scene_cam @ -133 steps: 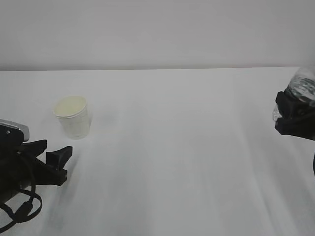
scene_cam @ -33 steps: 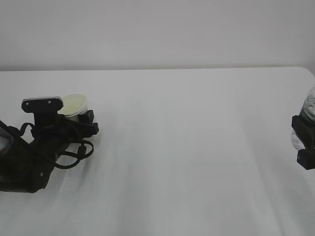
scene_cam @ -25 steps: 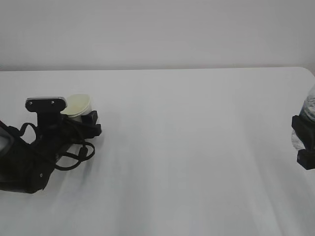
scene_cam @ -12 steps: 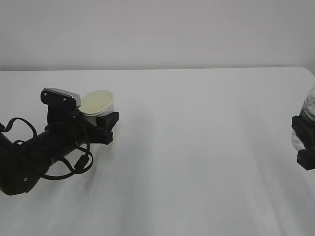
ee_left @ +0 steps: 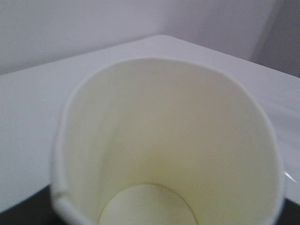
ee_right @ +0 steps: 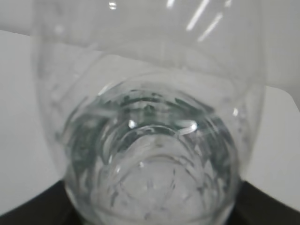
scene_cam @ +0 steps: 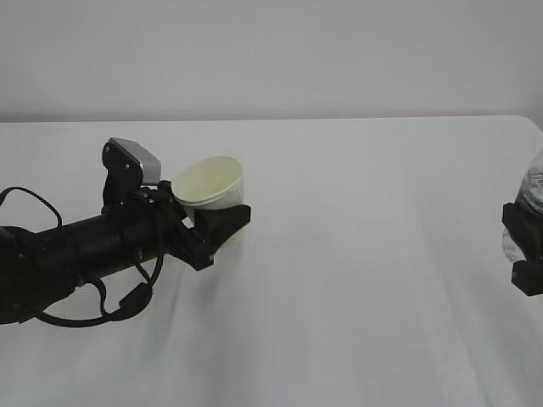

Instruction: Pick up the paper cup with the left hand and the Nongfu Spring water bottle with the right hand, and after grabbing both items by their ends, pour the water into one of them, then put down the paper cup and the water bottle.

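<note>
Both tools gripping: left paper cup, right bottle (mostly cropped at edge).

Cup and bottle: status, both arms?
Left gripper shut on paper cup, lifted, tilted left, empty inside. Right gripper shut on water bottle at far right edge. Table between them bare.

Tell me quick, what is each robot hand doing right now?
Left hand: closed on the paper cup, lifted off the table and tilted.
Right hand: closed on the water bottle at the right edge.
</note>
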`<control>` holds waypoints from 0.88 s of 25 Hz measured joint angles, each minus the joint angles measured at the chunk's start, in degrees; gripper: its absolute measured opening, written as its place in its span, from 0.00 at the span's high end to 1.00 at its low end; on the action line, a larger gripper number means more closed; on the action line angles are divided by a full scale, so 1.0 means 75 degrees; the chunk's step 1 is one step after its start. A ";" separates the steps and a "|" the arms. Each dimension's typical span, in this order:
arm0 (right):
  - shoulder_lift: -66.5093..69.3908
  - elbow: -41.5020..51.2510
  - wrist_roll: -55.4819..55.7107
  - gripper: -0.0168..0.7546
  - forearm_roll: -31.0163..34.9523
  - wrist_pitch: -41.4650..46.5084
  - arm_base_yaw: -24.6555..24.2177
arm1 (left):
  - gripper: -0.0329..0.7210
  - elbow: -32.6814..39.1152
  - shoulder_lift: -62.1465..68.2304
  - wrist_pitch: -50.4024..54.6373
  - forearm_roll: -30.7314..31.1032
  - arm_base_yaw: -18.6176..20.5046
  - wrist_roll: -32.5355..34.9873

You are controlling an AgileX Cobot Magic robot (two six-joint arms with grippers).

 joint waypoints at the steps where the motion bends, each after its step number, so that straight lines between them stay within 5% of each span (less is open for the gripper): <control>1: 0.0000 0.0000 0.0000 0.44 0.0000 0.0000 0.0000 | 0.32 0.0000 -0.0014 0.0000 0.0541 0.0000 -0.0228; 9: 0.0000 0.0000 0.0000 0.44 0.0000 0.0000 0.0000 | 0.33 0.0000 -0.0247 0.0000 0.2768 -0.0442 -0.1821; 22: -0.1305 0.0000 0.0000 0.44 -0.0030 0.1043 0.0000 | 0.34 -0.0041 -0.0282 0.0000 0.2766 -0.1870 -0.2306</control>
